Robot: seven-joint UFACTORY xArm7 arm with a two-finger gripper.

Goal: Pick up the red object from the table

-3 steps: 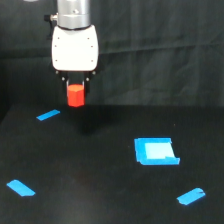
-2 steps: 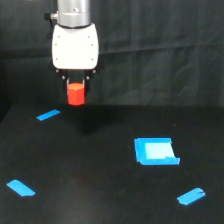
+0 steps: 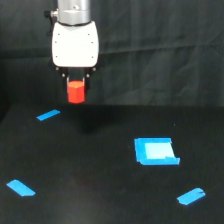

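Observation:
The red object (image 3: 76, 93), a stubby red-orange block, hangs in the air above the black table (image 3: 100, 170) at the exterior view's upper left. My gripper (image 3: 76, 90), under its white housing, is shut on the block's top, and the block's lower part sticks out below the fingers. Nothing touches the block from beneath; it is well clear of the table surface.
Blue tape strips lie on the table: one below the gripper (image 3: 48, 115), one at the near left (image 3: 21, 188), one at the near right (image 3: 191, 196). A blue square patch (image 3: 156, 151) sits to the right. A black curtain hangs behind.
The gripper with the red block has risen slightly; the tape pieces have stayed where they were.

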